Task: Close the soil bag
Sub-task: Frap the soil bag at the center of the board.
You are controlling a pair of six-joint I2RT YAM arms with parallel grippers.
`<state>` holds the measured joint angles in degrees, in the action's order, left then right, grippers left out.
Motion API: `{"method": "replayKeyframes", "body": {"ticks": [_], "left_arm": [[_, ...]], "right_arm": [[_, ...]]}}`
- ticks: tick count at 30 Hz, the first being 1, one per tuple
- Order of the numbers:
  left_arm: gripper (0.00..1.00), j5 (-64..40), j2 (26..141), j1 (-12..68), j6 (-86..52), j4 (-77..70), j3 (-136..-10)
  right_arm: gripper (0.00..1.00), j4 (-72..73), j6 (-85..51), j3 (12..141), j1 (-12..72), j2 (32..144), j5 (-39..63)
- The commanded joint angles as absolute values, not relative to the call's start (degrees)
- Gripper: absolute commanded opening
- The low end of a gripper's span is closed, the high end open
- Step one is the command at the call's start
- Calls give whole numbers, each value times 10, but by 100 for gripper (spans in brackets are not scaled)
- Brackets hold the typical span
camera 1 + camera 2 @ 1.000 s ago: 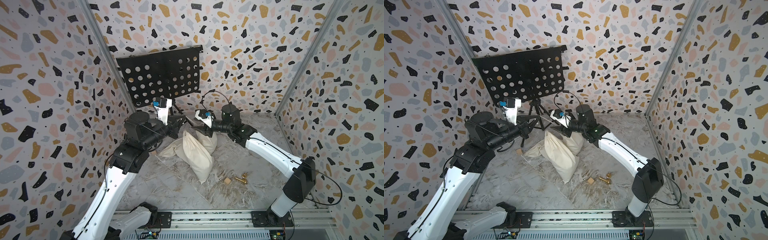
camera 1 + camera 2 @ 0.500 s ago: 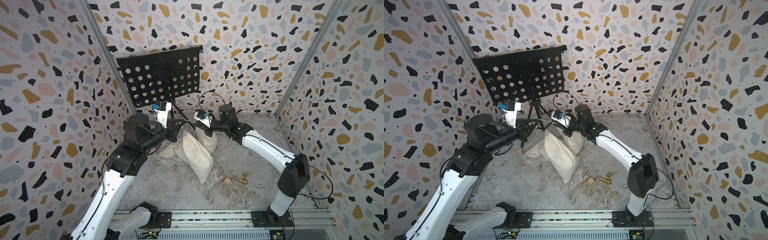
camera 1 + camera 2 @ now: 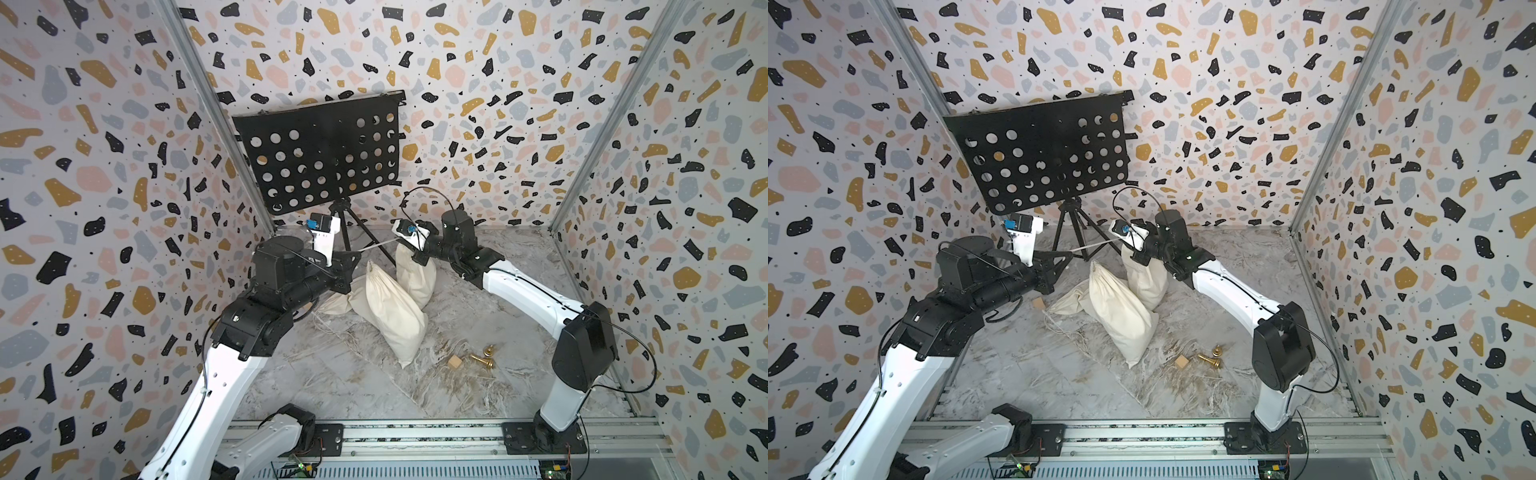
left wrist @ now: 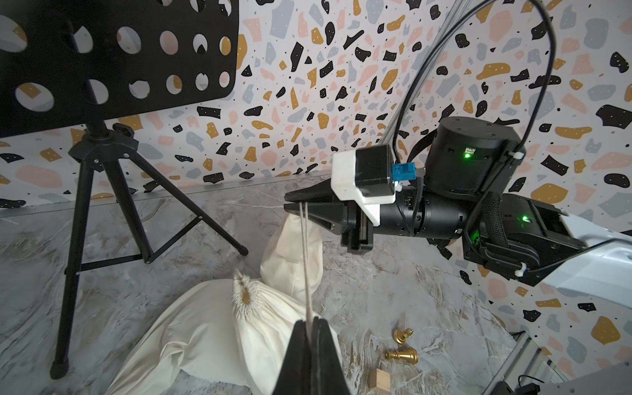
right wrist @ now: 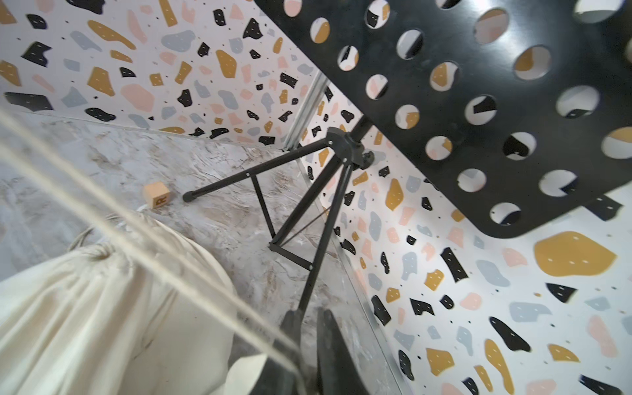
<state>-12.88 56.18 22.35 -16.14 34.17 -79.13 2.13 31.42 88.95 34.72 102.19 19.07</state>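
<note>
In the left wrist view is the drawstring (image 4: 305,260) seen pinched in the clenched left tool (image 4: 309,323) and stretched taut to the tips of the right tool (image 4: 289,206). The soil bag (image 4: 294,253) is stood just beneath the right tool, whose jaws are nearly closed; its grip cannot be told.

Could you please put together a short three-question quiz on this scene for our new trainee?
1. True or false: the left hand is shut on the string.
2. How many gold chess pieces are in view? A one, B two, C four.
3. Fill in: the cube by the stand foot shows the letter ___.
Key: 1 true; 2 B; 3 R.
</note>
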Motion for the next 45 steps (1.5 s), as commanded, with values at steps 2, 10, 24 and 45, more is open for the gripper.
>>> {"method": "replayKeyframes", "body": {"ticks": [2,10,24,45], "left_arm": [[0,-103,467,218,-157,172,-862],[0,-102,482,218,-147,174,-894],[0,-78,462,218,-158,180,-830],[0,-67,484,218,-185,164,-699]], "right_arm": [[15,-153,316,861,168,1075,-183],[22,-177,355,899,145,1020,-190],[23,-136,286,787,144,1077,-142],[15,-150,249,741,161,976,-89]]}}
